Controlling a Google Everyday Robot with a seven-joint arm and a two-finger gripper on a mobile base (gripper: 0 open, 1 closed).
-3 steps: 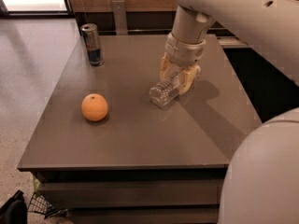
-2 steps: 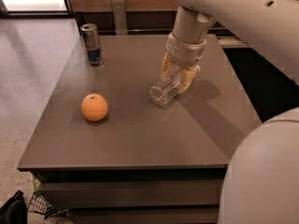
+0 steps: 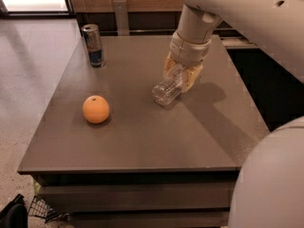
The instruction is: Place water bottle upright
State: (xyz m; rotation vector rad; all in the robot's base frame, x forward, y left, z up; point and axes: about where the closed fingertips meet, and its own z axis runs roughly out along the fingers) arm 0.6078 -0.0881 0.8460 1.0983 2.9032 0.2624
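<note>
Camera view looks down on a dark grey-brown square table with three things on it. Toward the far right of the tabletop, the small clear ribbed plastic water bottle is not upright: it leans over, its round base pointing to the near left and low against the table surface, its neck end raised and hidden. The tan two-finger gripper comes down from above on the thick white robot arm and is clamped around that upper end of the water bottle, one finger on each side. Through the clear wall no liquid can be made out; cap and label are covered by the gripper.

Well apart, at the far left corner, a slim silver-and-blue drink can stands upright; whether its top is opened cannot be told. Near the left side of the table, closer to the front, a round orange fruit rests alone. The robot's white rounded body fills the near right corner.
</note>
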